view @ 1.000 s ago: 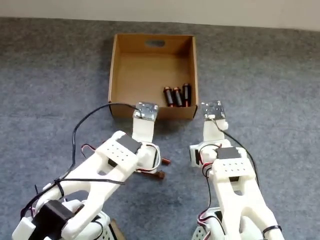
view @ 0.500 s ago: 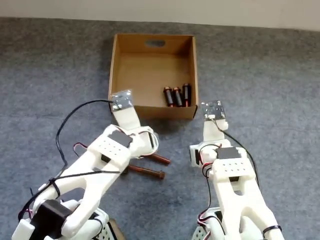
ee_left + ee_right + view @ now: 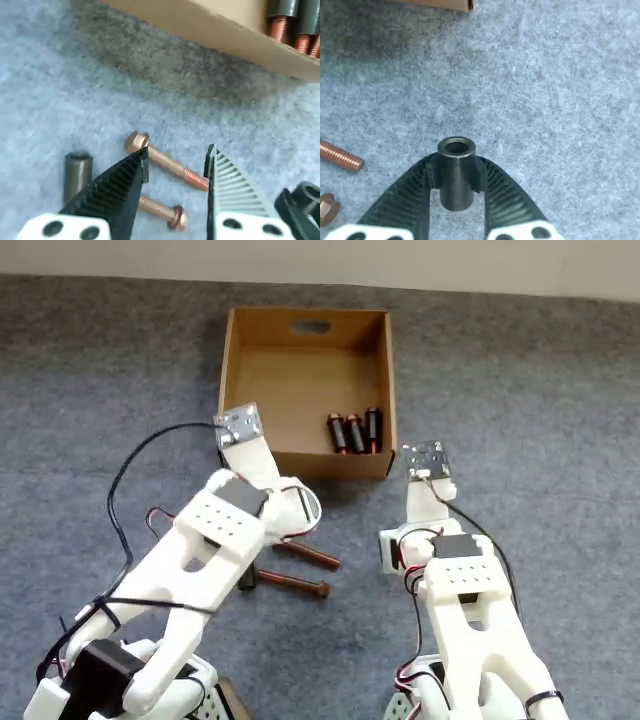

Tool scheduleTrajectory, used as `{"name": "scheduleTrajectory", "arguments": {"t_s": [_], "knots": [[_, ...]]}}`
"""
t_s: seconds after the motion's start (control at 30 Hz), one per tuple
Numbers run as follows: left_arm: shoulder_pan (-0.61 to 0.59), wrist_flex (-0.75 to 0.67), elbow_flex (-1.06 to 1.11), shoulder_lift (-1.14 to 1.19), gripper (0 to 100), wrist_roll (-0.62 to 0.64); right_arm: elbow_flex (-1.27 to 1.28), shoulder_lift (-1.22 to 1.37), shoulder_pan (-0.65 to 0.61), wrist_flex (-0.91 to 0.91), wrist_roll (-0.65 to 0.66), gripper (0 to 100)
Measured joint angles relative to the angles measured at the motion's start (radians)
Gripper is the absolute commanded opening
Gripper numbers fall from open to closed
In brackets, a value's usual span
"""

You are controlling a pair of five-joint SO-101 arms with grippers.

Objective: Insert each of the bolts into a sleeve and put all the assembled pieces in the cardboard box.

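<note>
Currently the cardboard box sits at the far middle of the grey counter, and three assembled pieces lie side by side in its near right corner. Two copper-coloured bolts lie on the counter just near of the box, roughly parallel and close together. The farther bolt has its head to the left and its threaded end to the right. The nearer bolt has its head to the right. A loose sleeve, dark and cylindrical, lies just left of the bolts and apart from them.

The left arm stretches over this group toward the box's near left corner. The left gripper hangs above the farther bolt with its jaws apart, one fingertip close to the bolt's head and the other beside the threaded end, and with nothing between them.

The right arm stands to the right of the bolts, near the box's near right corner. The right gripper is clamped on a second dark sleeve, the held sleeve, whose open bore shows at the end that sticks out past the fingertips. This sleeve is held over bare counter, well apart from the box.
</note>
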Motion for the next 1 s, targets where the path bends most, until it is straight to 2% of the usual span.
{"name": "scheduleTrajectory", "arguments": {"t_s": [0.1, 0.23, 0.6, 0.73, 1.0], "knots": [[0.000, 0.083, -0.032, 0.000, 20, 0.006, 0.000, 0.000, 0.000, 0.000, 0.000, 0.6], [0.035, 0.095, -0.040, 0.026, 20, 0.006, 0.000, 0.000, 0.000, 0.000, 0.000, 0.6], [0.044, 0.140, -0.215, 0.381, 20, 0.006, 0.000, 0.000, 0.000, 0.000, 0.000, 0.6], [0.040, 0.133, -0.242, 0.430, 20, 0.009, 0.000, 0.000, 0.000, 0.000, 0.000, 0.6], [0.017, 0.011, -0.242, 0.502, 19, 0.006, 0.000, 0.000, 0.000, 0.000, 0.000, 0.6]]}}
